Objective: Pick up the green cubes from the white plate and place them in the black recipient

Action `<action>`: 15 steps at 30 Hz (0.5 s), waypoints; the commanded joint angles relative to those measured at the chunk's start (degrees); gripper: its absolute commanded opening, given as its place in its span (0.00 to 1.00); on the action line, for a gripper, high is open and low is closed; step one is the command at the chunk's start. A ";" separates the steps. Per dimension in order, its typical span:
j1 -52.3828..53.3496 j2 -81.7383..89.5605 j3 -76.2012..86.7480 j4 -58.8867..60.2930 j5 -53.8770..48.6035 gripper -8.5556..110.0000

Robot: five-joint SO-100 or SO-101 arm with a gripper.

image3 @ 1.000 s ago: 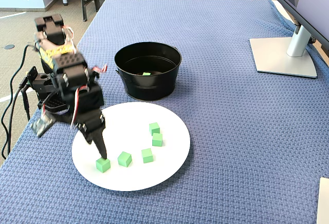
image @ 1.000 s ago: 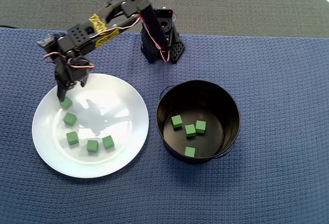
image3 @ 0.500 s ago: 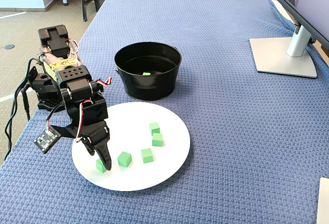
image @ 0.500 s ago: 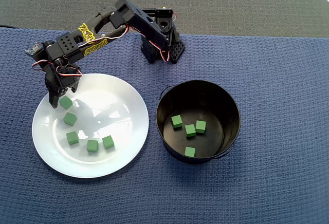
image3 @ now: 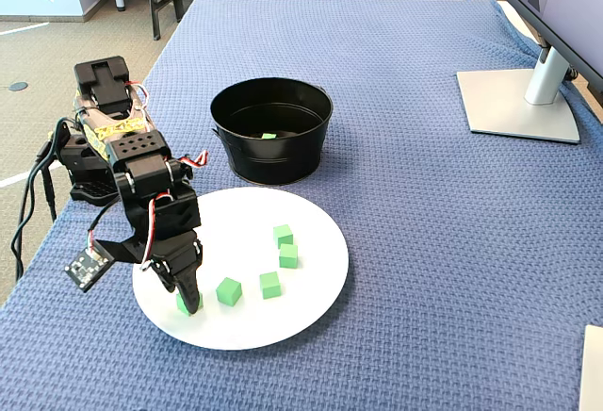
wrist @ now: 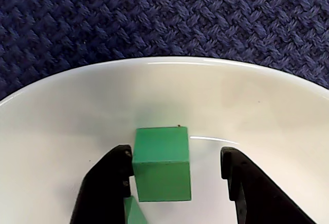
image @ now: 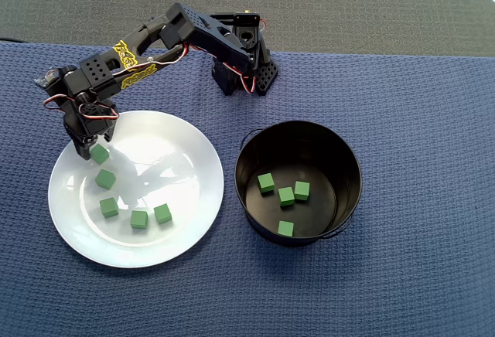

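Note:
Several green cubes (image: 138, 219) lie on the white plate (image: 178, 159). My gripper (image: 90, 150) is low over the plate's upper-left rim, open around one cube (image: 99, 154). In the wrist view this cube (wrist: 162, 162) sits between the black fingers (wrist: 103, 188) on the plate (wrist: 231, 95); the left finger touches it and the right stands apart. A corner of another cube (wrist: 134, 211) shows below. In the fixed view the gripper (image3: 188, 296) hides most of that cube (image3: 180, 304). The black recipient (image: 348, 159) to the right holds several cubes (image: 286, 195).
The arm's base (image: 240, 62) stands at the far edge of the blue woven cloth (image: 418, 120). In the fixed view a monitor stand (image3: 518, 100) sits at the back right, and the pot (image3: 273, 156) is just behind the plate (image3: 283, 321).
The arm has swung towards the plate's rim and come down. Its jaws now straddle the outermost cube, which has stayed in place.

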 commanded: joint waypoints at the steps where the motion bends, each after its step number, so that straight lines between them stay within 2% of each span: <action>1: -0.18 0.88 -2.99 0.00 -0.97 0.07; 15: -1.58 9.76 5.10 -0.62 -0.26 0.07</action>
